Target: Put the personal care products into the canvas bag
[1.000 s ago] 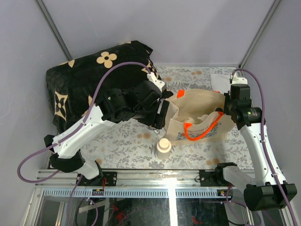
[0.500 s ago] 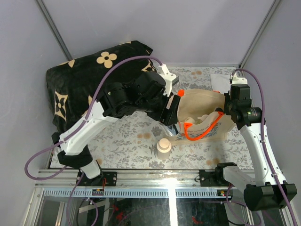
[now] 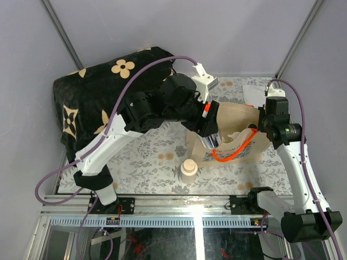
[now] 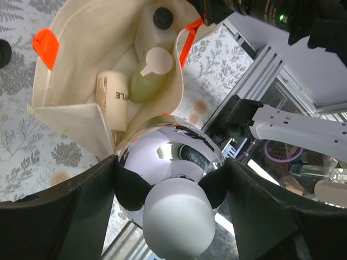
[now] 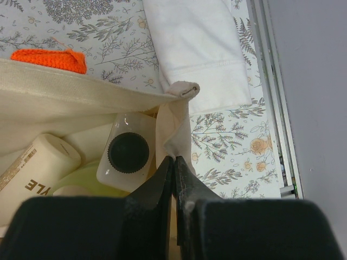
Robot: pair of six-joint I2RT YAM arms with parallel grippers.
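Floral tablecloth (image 3: pixel 138 162) runs under everything. Nearest my bases, one cream bottle (image 3: pixel 188 169) stands on it, just in front of the canvas bag (image 3: pixel 233 154). My left gripper (image 4: pixel 171 187) clamps the shiny silver round bottle (image 4: pixel 165 154), with the arm arched over and pointing down at the bag's near rim. Three bottles (image 4: pixel 142 81) lie inside. I judge I should move further over the opening and lower before letting go. My right gripper (image 5: pixel 174 162) is pinched tight on the bag's right-hand rim, elbow raised, holding the mouth open.
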